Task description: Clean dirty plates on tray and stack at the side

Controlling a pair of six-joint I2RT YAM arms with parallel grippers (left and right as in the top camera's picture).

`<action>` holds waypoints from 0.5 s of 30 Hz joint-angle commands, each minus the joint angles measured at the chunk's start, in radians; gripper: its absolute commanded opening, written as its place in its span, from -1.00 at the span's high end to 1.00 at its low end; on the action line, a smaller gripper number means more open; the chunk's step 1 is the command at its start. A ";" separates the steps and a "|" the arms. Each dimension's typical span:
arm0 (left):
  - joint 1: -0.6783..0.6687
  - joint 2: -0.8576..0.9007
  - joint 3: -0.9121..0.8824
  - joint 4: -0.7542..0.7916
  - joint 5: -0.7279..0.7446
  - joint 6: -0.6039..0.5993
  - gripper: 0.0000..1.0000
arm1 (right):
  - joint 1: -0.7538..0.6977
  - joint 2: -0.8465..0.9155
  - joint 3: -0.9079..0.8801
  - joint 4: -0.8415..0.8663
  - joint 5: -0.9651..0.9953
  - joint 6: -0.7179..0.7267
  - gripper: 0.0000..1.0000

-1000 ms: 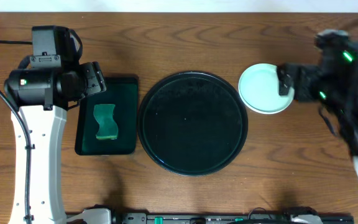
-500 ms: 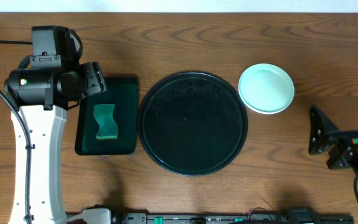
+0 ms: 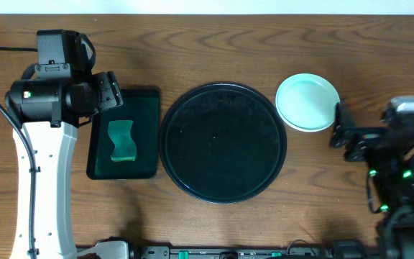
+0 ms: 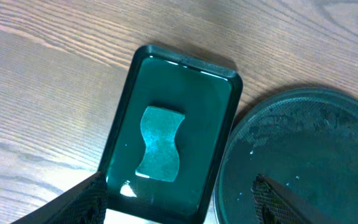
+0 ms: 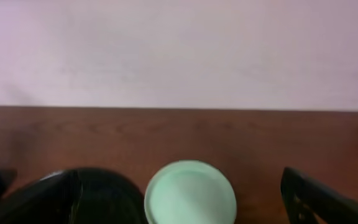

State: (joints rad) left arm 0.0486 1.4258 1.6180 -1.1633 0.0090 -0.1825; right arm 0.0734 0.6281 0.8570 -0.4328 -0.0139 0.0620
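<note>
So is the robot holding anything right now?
No, nothing is held. The left gripper is open near the green sponge, and the right gripper is open beside the plates, gripping nothing.

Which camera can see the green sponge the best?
The left wrist camera. There the green sponge looks big and whole, wavy sides clear, lying in the small black tray. The overhead camera also shows all of it, only smaller. The right wrist camera does not show it at all.

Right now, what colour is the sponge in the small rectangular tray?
The sponge is teal-green; the left wrist view shows it best.
</note>
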 commanded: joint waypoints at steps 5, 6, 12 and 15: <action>-0.002 -0.001 0.001 -0.003 -0.001 0.006 -0.50 | -0.031 -0.286 -0.452 0.291 -0.081 -0.087 -0.99; -0.002 -0.001 0.001 -0.003 -0.001 0.006 -0.49 | -0.035 -0.322 -0.494 0.306 -0.081 -0.087 -0.99; -0.002 -0.001 0.001 -0.003 -0.001 0.006 -0.49 | -0.068 -0.549 -0.693 0.318 -0.100 -0.086 -0.98; -0.002 -0.001 0.001 -0.003 -0.001 0.006 -0.50 | -0.074 -0.614 -0.749 0.321 -0.111 -0.087 -0.98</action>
State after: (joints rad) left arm 0.0486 1.4258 1.6180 -1.1637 0.0128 -0.1825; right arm 0.0116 0.0589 0.1387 -0.1211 -0.1020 -0.0101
